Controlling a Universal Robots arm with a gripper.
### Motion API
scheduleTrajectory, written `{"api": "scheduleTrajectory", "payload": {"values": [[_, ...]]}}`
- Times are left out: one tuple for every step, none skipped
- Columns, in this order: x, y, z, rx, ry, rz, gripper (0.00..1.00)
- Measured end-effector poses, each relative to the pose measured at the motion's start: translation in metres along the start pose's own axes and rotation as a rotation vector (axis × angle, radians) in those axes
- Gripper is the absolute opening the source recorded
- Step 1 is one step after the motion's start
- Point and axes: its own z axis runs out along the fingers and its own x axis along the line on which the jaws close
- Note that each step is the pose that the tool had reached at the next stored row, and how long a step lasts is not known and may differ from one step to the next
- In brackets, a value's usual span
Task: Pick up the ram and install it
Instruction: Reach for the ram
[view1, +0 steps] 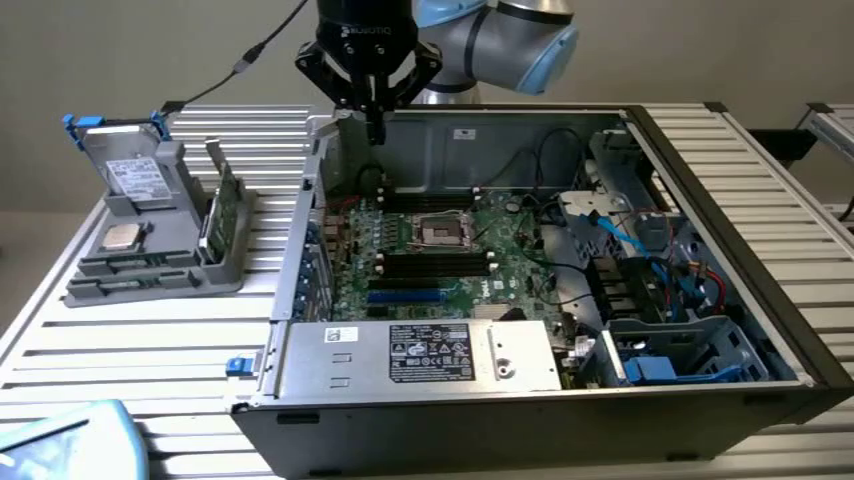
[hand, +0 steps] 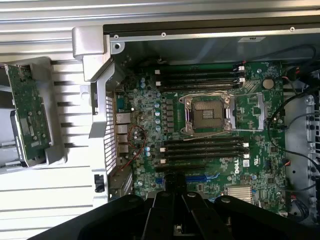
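Exterior view first: we see the gripper (view1: 378, 122) hanging high in the upper middle of the frame, over the back-left corner of the open computer case (view1: 467, 140). Its fingers are pinched together with nothing between them. The wrist view agrees, the dark fingers (hand: 167, 192) meeting empty over the motherboard (hand: 150, 115).

The ram (view1: 214, 215) is not in the case. It stands at the exterior view's left, mid-height in the frame, in a grey rack (view1: 147, 280) on the slatted table (view1: 134, 350). It is well apart from the gripper. Beside it in the rack are a boxy drive (view1: 134, 178) and a small square processor (view1: 123, 237).

We judge the work to be at its very start: the pick has not begun, and the black memory slots (view1: 430, 265) on the board sit empty. Picking, as we read it, calls for the jaws to spread and line up with the stick's thin faces. The claw then has to come down squarely on the upper edge without knocking the rack's uprights.

The ram (hand: 27, 112) itself is a long, narrow green board. It stands on one long edge, roughly upright, with one face turned toward the exterior camera. It looks thin and stiff. We would expect it to tip or twist in a grip that sits off-centre.
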Motion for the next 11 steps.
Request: {"api": "scheduleTrajectory", "payload": {"values": [[0.000,0.0000,0.0000,0.0000,0.0000,0.000,0.11],[0.000,0.0000,0.0000,0.0000,0.0000,0.000,0.11],[0.000,0.0000,0.0000,0.0000,0.0000,0.000,0.11],[0.000,0.0000,0.0000,0.0000,0.0000,0.000,0.11],[0.000,0.0000,0.0000,0.0000,0.0000,0.000,0.11],[0.001,-0.0001,-0.0001,0.0001,0.0000,0.000,0.11],[0.004,-0.0002,-0.0002,0.0003,0.0003,0.000,0.11],[0.009,-0.0004,-0.0003,0.0002,0.0002,0.000,0.11],[0.014,-0.0001,-0.0003,0.0000,0.0005,0.000,0.11],[0.018,0.0004,-0.0003,0.0001,0.0010,0.000,0.11],[0.023,0.0010,-0.0003,0.0001,0.0015,0.000,0.11]]}}
